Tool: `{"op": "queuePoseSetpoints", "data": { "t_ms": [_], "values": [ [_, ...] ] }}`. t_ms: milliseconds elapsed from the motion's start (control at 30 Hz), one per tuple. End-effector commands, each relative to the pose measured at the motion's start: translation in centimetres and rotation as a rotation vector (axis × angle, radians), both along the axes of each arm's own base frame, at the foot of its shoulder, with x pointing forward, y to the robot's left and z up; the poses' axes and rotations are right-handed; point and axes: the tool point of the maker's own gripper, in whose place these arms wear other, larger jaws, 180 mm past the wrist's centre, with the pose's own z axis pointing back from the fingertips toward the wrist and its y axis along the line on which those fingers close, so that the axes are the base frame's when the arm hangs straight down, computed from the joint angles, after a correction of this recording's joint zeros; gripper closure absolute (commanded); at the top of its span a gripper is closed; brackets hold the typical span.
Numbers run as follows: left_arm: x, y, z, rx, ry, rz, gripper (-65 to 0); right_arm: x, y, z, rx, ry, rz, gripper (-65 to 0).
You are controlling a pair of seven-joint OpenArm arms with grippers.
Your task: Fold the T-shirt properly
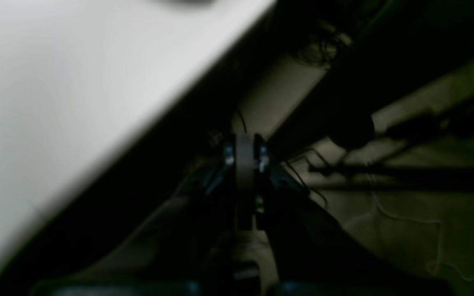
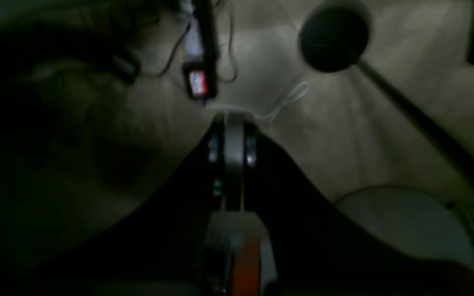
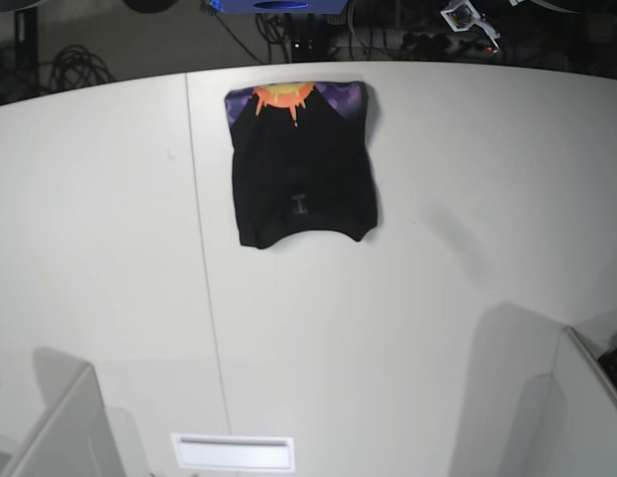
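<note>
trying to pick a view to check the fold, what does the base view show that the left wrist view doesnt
Only the base view shows the T-shirt, folded into a compact black block near the table's far edge, with its purple and orange print showing along the far end. Part of the left gripper appears there.

The left wrist view shows the left gripper close up, jaws shut on nothing, hanging off the table over a dim floor with cables.

Both show the white table.

Nothing legible is showing in any view; a small red-and-white label (image 2: 198, 83) is sitting on a dark hanging device just beyond the tips of the right arm's closed jaws, too blurred to read (its marks are smearing into blotches); the T-shirt (image 3: 302, 167) is showing only a tiny unreadable pale mark.
</note>
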Motion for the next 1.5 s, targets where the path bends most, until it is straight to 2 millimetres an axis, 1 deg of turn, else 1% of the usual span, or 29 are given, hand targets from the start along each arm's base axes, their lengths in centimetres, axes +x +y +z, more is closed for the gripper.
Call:
{"op": "queuePoseSetpoints", "data": {
  "t_ms": [0,100,167,233,400,500,633,767,933,1000,1067,1100,1133,1233,1267,1300,1367,1467],
  "values": [
    [-0.5,-0.1,0.1,-0.026,0.006,0.026,0.0,-1.0,0.6,-0.5,0.015,0.021,0.021,0.0],
    [-1.7,0.9,-1.8,-0.002,0.063,0.064,0.0,-2.9,3.5,-3.1,0.083,0.083,0.083,0.0],
    [-2.9,1.2,-3.6,0.009,0.118,0.087,0.0,-4.1,5.2,-4.6,0.129,0.119,0.117,0.0],
    [-4.2,1.9,-5.3,0.027,0.176,0.109,0.0,-4.9,6.3,-5.8,0.172,0.155,0.152,0.0],
    [-7.1,2.6,-9.4,0.059,0.312,0.175,0.0,-6.6,7.4,-8.3,0.25,0.251,0.192,0.0],
    [-8.5,2.5,-11.4,0.069,0.384,0.202,0.0,-6.9,7.2,-9.4,0.272,0.285,0.212,0.0],
    [-9.4,2.3,-13.6,0.081,0.46,0.244,0.0,-7.0,7.2,-10.6,0.305,0.275,0.23,0.0],
    [-10.1,1.8,-15.6,0.09,0.536,0.298,0.0,-7.4,6.5,-11.7,0.326,0.292,0.253,0.0],
    [-10.8,0.5,-17.8,0.098,0.649,0.363,0.0,-6.7,5.4,-12.7,0.34,0.282,0.302,0.0],
    [-10.8,-0.1,-18.4,0.099,0.689,0.384,0.0,-6.0,5.5,-13.2,0.351,0.264,0.322,0.0],
    [-10.6,-0.9,-18.7,0.09,0.714,0.409,0.0,-5.1,5.7,-13.7,0.363,0.246,0.339,0.0],
    [-10.1,-1.3,-18.8,0.08,0.712,0.418,0.0,-4.8,5.5,-14.1,0.346,0.244,0.347,0.0],
    [-9.9,-1.9,-18.9,0.071,0.709,0.419,0.0,-4.4,4.9,-14.7,0.301,0.243,0.358,0.0],
    [-9.2,-2.4,-18.9,0.061,0.701,0.421,0.0,-3.1,3.2,-16.2,0.16,0.201,0.408,0.0],
    [-9.1,-2.9,-19.0,0.052,0.7,0.423,0.0,-2.7,2.4,-16.6,0.102,0.179,0.435,0.0],
    [-8.6,-3.2,-19.1,0.05,0.691,0.423,0.0,-2.5,2.2,-16.8,0.067,0.162,0.458,0.0],
    [-7.9,-2.9,-19.5,0.094,0.656,0.431,0.0,-2.2,2.0,-17.2,0.013,0.137,0.506,0.0],
    [-7.1,-1.0,-20.2,0.204,0.589,0.449,0.0,-2.3,2.1,-17.2,0.003,0.132,0.533,0.0]
  ]
}}
